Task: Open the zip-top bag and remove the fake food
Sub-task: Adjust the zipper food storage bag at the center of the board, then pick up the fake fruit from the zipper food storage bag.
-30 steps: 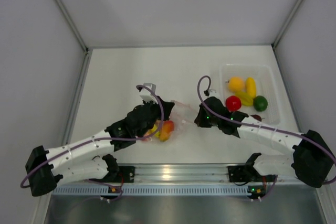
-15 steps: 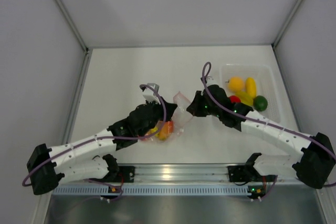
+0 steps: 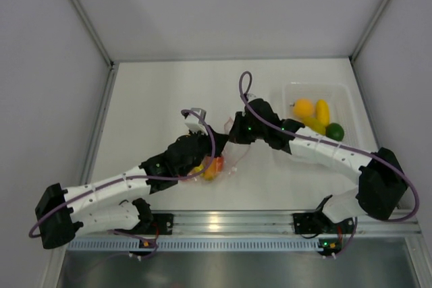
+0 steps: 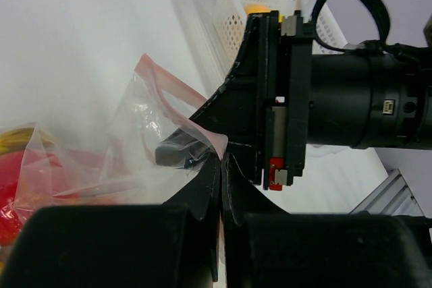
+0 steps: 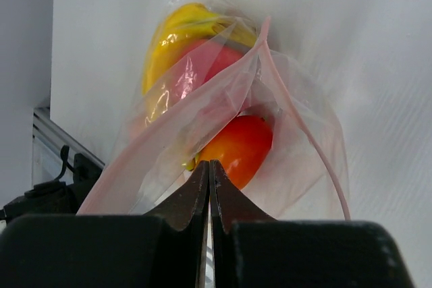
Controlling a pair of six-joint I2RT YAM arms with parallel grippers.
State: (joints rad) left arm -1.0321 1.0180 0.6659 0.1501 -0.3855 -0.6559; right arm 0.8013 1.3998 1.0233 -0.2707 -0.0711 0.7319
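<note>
Gripping one zip-top bag [image 5: 223, 99]: left end effector [image 4: 219, 163], clamped.

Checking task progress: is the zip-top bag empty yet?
Not empty. The zip-top bag holds yellow and orange-red fake food, seen through the plastic.

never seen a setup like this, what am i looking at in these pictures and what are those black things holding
Two robot arms are bolted to the near edge of a white table. The wide picture looks down from above; the other two come from a camera on each wrist. The black wedge at the bottom of each of those is a gripper. The left gripper and right gripper are both shut, the left one pinching the edge of a clear bag, the right one holding nothing. Inside the bag is plastic fake food, yellow and red-orange. On the right is a clear tray with more pieces: an orange, a banana and a lime.
</note>
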